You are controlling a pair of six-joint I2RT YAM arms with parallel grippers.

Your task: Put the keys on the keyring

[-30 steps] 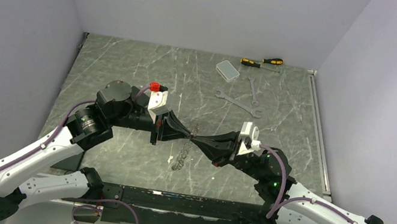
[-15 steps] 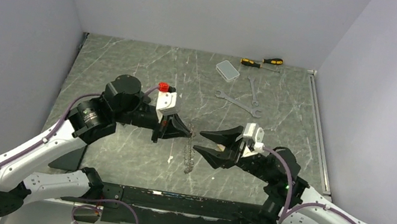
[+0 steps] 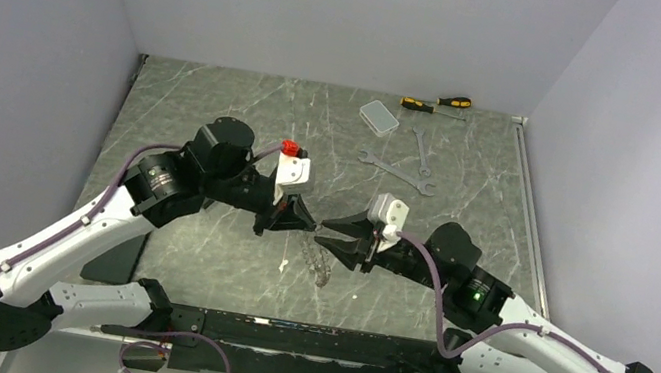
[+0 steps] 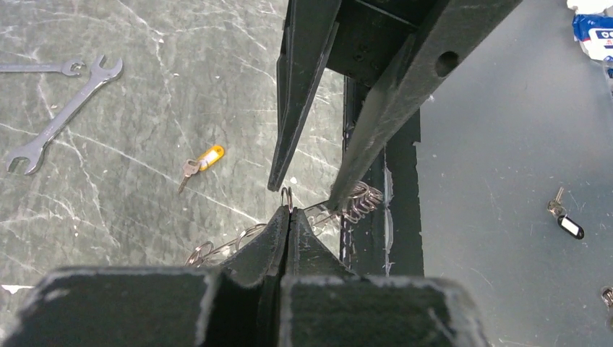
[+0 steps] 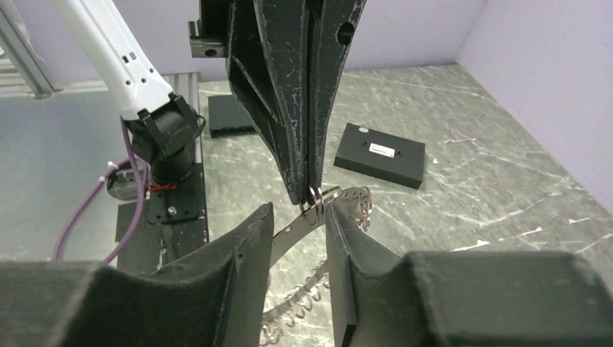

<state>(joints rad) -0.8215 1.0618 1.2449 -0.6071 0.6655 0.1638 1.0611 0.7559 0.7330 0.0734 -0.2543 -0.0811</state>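
R gripper [image 3: 327, 234] sits further left than before, jaws parted astride keyring [image 5: 315, 198]. L gripper [image 4: 288, 220] pinches ring, hanging above table [image 3: 218, 107] centre. Advise regrip close beside L tips, square-on.

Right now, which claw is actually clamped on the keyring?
The left claw: its jaws are shut on the keyring. The right claw stands open, a finger on either side of it.

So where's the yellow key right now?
In the left wrist view the yellow key lies loose on the table, between the wrenches and the keyring that the left gripper holds.
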